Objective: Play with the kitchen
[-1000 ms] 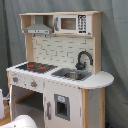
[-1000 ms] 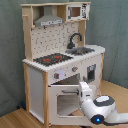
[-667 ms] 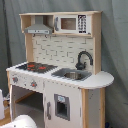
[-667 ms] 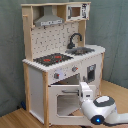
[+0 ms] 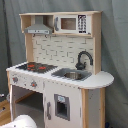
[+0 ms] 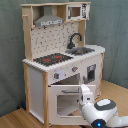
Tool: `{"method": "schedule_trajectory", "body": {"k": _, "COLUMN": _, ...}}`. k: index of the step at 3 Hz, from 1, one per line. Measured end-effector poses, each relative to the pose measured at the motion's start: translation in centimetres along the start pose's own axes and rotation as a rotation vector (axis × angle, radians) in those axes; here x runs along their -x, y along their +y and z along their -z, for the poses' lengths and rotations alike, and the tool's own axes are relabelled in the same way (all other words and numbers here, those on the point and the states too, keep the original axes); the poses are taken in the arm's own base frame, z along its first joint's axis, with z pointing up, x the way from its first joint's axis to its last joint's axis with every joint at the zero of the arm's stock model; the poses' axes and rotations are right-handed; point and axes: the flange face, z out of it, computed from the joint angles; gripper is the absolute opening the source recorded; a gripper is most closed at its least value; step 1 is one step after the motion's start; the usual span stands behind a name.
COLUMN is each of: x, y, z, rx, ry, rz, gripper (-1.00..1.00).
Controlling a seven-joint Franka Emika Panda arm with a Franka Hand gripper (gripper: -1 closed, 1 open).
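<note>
My tool (image 6: pixel 86 93) sits low in front of the kitchen (image 6: pixel 60 60), right at the oven door (image 6: pixel 67 100), which hangs swung out toward me in the second exterior view; whether its fingers are apart or together on the door's edge I cannot tell, since the white wrist covers them. The rest of the kitchen rises above my tool: the control knobs (image 6: pixel 65 74) just over it, then the black-and-red hob (image 6: pixel 52 59) on the counter (image 6: pixel 95 49), with the grey sink (image 6: pixel 82 50) and black faucet (image 6: pixel 75 39) further toward the second exterior view's right. Higher still are the pegboard back (image 6: pixel 52 37), the range hood (image 6: pixel 49 21) and a toy microwave (image 6: pixel 76 11). In the first exterior view only a rounded white part of my arm (image 5: pixel 22 121) shows at the bottom edge, below the hob (image 5: pixel 35 66) and beside the lower cupboard door (image 5: pixel 61 106), and bits of my gripper at the left edge.
</note>
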Motion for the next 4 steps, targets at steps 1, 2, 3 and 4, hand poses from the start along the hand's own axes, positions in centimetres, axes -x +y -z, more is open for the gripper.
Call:
{"method": "schedule_trajectory", "body": {"k": 1, "x": -2.0, "y": -0.2, "z": 2.7, "rx": -0.021, "ry": 0.047, "rz": 0.042, "gripper": 1.00}}
{"method": "schedule_trajectory", "body": {"k": 2, "x": -4.3, "y": 0.8, "z": 3.6, "rx": -0.025, "ry": 0.071, "rz": 0.099, "gripper": 1.00}}
{"method": "schedule_trajectory", "body": {"k": 3, "x": -7.1, "y": 2.7, "z": 3.8, "rx": -0.019, "ry": 0.083, "rz": 0.146, "gripper": 1.00}}
{"method": "schedule_trajectory", "body": {"k": 4, "x": -9.9, "y": 5.1, "z": 4.0, "rx": -0.008, "ry": 0.092, "rz": 0.192, "gripper": 1.00}}
